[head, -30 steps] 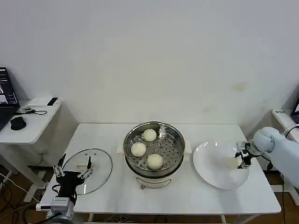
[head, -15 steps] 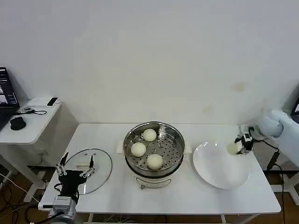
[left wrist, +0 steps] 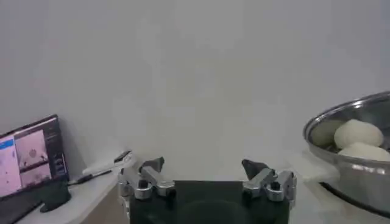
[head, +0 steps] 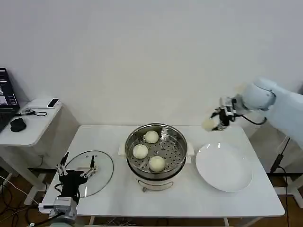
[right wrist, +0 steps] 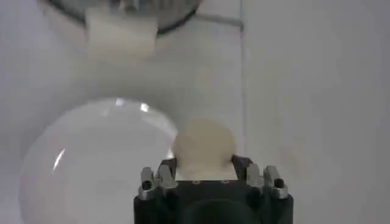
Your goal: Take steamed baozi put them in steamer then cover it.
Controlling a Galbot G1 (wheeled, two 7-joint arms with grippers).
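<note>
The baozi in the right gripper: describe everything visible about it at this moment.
The baozi is a small, smooth, cream-white round bun, looking soft and matte. It is held in the air between the fingers of the right gripper, above the table's far edge, between the steamer and the white plate, touching neither. The right wrist view shows it clamped on both sides, intact.

steamer: shiny steel pot, uncovered, table center | baozi: three cream buns on its perforated tray | fourth bun airborne, up right of steamer
</note>
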